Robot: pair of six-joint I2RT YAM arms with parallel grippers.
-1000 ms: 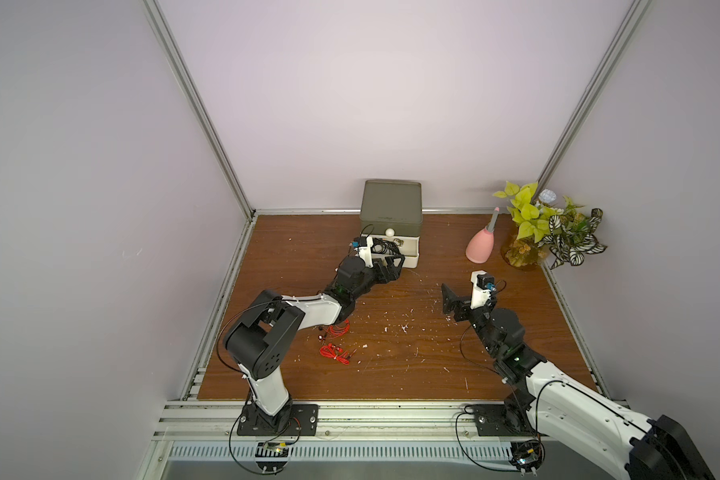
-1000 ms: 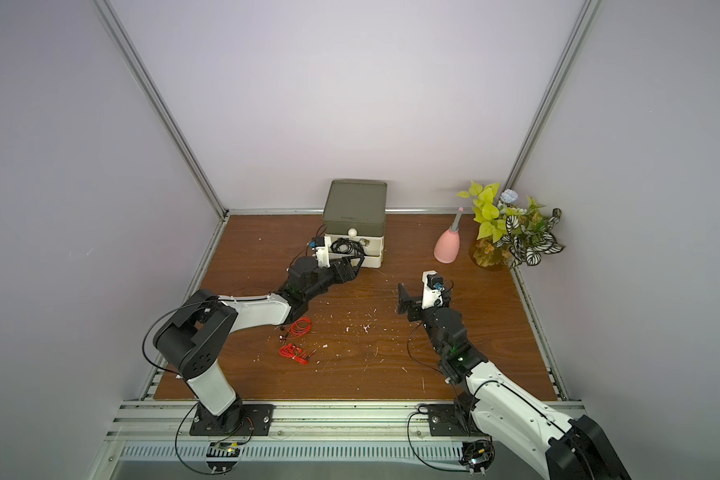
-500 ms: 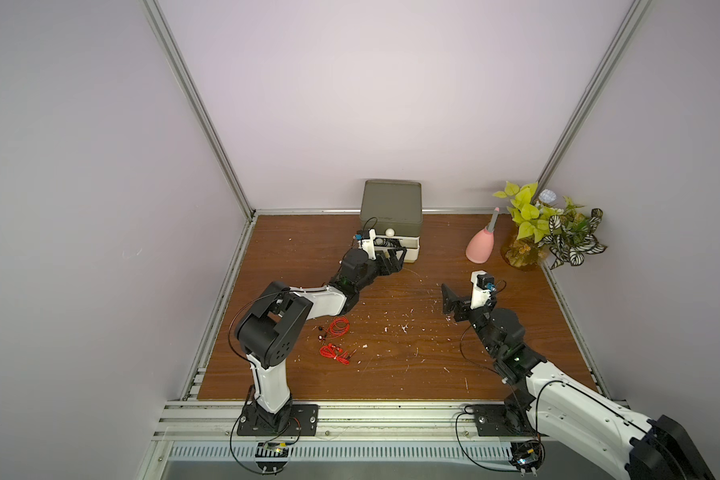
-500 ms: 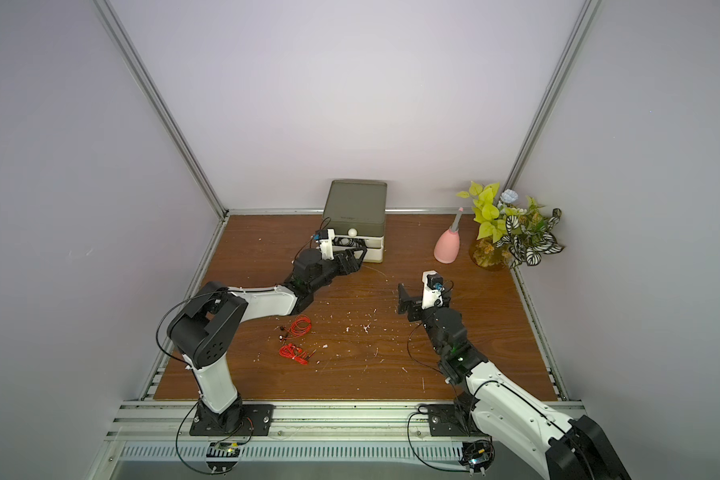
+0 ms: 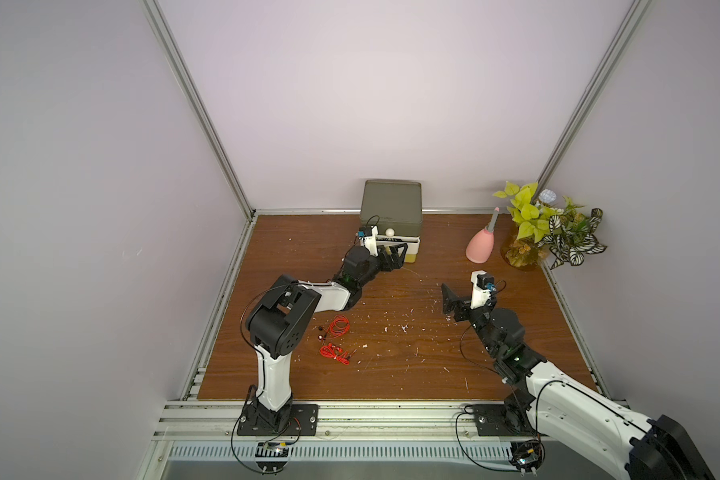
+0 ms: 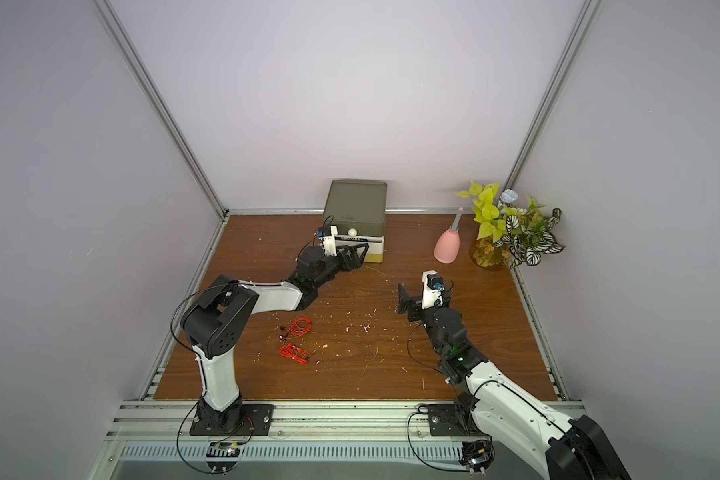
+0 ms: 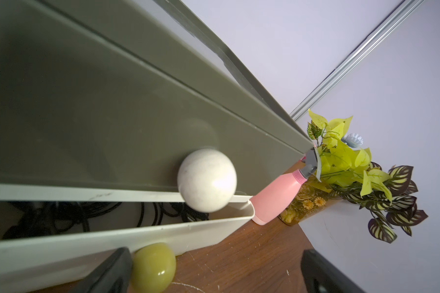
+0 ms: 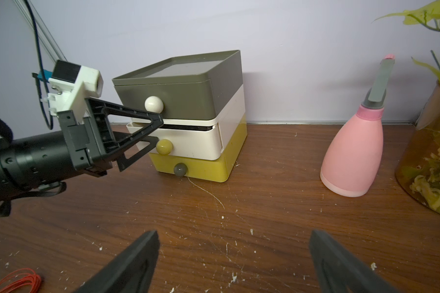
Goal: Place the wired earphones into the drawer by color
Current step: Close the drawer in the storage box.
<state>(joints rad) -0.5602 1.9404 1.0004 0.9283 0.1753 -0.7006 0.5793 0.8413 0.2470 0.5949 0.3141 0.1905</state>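
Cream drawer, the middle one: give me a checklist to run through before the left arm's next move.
1. Cream drawer shut: not ok, a gap shows.
2. Black earphones inside, no cable over the rim: ok in the left wrist view.
3. Left gripper open and empty: ok.
4. Yellow knob centred between the jaws: not ok, it sits by one finger.
5. Red earphones stowed: not ok, both bundles lie on the table.
6. Right gripper open, away from the cream drawer: ok.
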